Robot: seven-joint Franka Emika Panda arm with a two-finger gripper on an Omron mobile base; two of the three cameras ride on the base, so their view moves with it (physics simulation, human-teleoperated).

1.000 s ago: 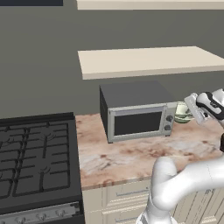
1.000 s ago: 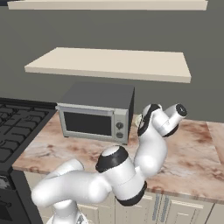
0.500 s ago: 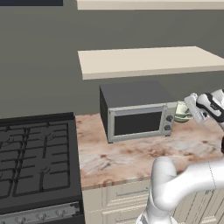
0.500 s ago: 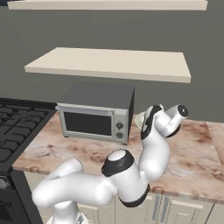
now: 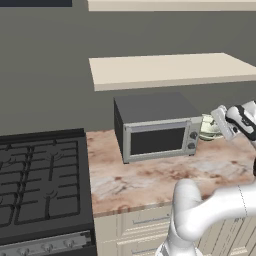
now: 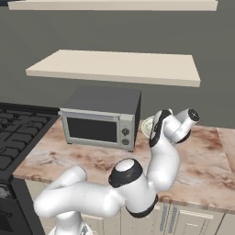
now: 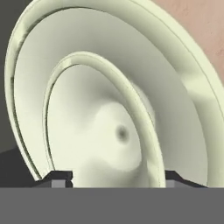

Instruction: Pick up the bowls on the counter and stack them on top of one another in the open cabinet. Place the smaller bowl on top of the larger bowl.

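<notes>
Your gripper (image 7: 112, 177) sat spread wide, its fingertips flanking the glossy smaller bowl (image 7: 98, 135) without clamping it. That bowl nested inside the flaring larger bowl (image 7: 175, 87); marbled counter (image 7: 197, 26) showed at 1 o'clock.

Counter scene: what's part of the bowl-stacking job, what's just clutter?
Job:
- smaller bowl, nested in the larger bowl
- counter
- open cabinet shelf
- gripper, fingers either side of the smaller bowl

Clutter:
- microwave
- stove
</notes>
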